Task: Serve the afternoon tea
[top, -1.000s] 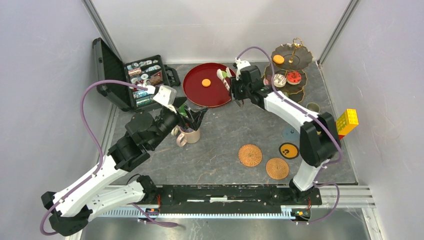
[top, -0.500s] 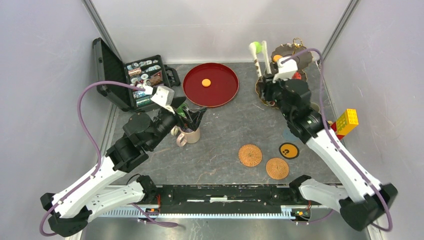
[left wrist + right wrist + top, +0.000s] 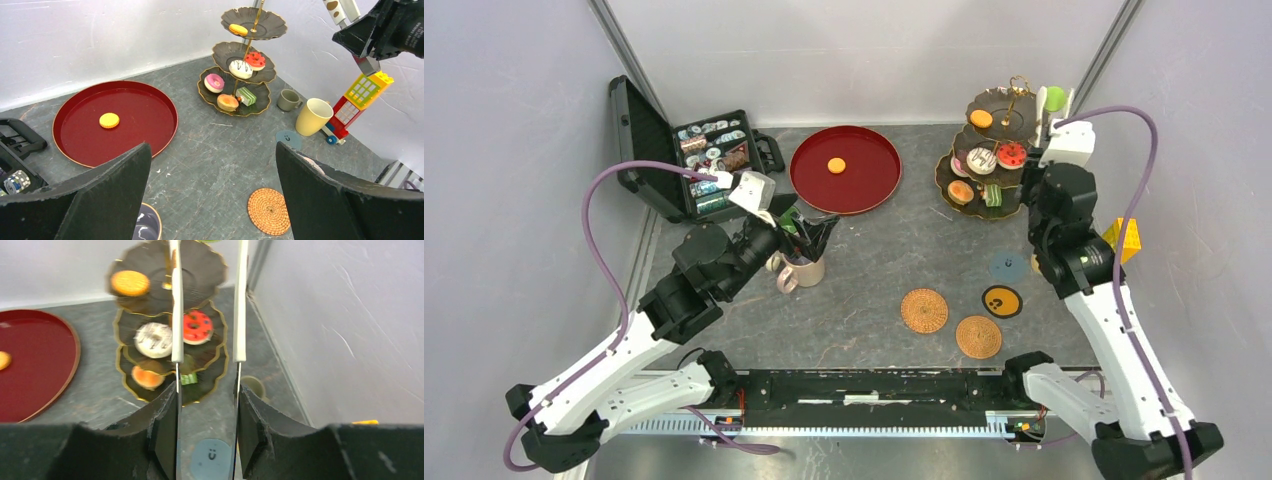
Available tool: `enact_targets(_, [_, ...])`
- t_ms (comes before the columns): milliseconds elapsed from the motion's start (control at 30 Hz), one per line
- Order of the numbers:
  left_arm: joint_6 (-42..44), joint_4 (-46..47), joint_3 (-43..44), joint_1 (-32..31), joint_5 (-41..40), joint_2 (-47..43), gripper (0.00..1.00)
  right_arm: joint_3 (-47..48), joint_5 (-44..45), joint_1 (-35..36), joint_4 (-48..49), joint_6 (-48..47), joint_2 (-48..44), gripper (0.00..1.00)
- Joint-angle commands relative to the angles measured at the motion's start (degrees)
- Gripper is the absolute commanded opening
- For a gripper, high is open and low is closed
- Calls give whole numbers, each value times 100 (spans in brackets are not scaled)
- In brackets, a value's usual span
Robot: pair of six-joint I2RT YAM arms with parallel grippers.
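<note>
grey desk (image 3: 874,260): right claw (image 3: 206,405) clenched white tongs (image 3: 176,315) pinching a round green sweet (image 3: 1054,97), the stand (image 3: 200,275) just ahead and below, seemingly to set it there; left claw (image 3: 212,150) hung released above a mug (image 3: 804,272).

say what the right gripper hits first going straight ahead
The right gripper holds white tongs ahead, lined up with the top plate of the dark three-tier gold-handled stand: likely that first, though they may pass beside it.
</note>
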Motion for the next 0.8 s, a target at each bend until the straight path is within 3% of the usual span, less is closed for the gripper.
enact_targets(0, [-123,162,39,-19,55,54,100,368,-1002,-770,-125,230,208,3])
enact_targets(100, [-114,162,39,-19,31,63,100,556,-1432,-1114,-153,396,451,3])
enact_targets(300, [-99,153,39,-19,13,91,100,815,-4037,-2551,96,868,963,3])
enact_targets(500, [-64,144,48,-19,-36,102,100,592,-5996,-3760,750,1641,1319,5])
enact_targets(633, [-54,127,61,-19,-33,127,100,436,-6502,-3920,1032,1840,1513,8])
enact_targets(767, [-44,127,70,-19,-40,127,100,318,-6377,-3929,1074,1789,1636,14])
